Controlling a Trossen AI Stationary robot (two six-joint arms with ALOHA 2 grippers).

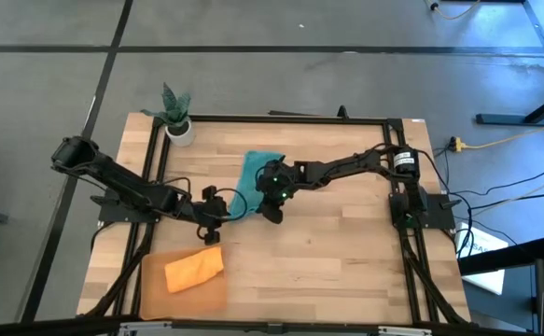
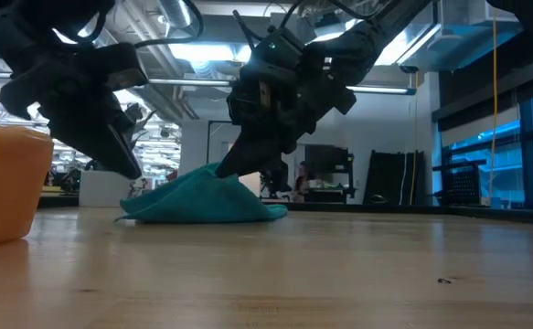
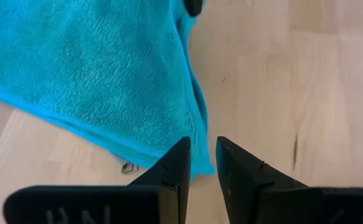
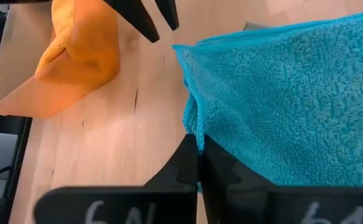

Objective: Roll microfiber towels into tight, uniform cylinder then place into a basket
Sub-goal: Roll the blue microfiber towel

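The teal towel (image 1: 256, 171) lies on the wooden table near its middle, and its near end is pulled up into a low peak (image 2: 213, 174). My right gripper (image 1: 272, 203) is shut on that end. My left gripper (image 1: 221, 223) hovers just left of the towel, slanting down. Its fingers stand a narrow gap apart (image 3: 202, 158) over the towel's corner (image 3: 200, 167) and touch nothing. The orange towel (image 1: 195, 269) lies loosely bundled in the basket (image 1: 150, 280) at the table's near left. My right gripper pinches the teal towel's hemmed edge (image 4: 198, 132) between its two fingers, a short way from the corner (image 4: 176, 48). The fingers slant down from the table's right. The pinched edge is raised into a small peak, and the rest of the towel lies slack on the table.
A small white plant pot (image 1: 179, 129) stands at the far left corner. Black frame rails (image 1: 281, 119) border the table. Bare wood (image 1: 346, 243) stretches right of the basket and in front of the teal towel.
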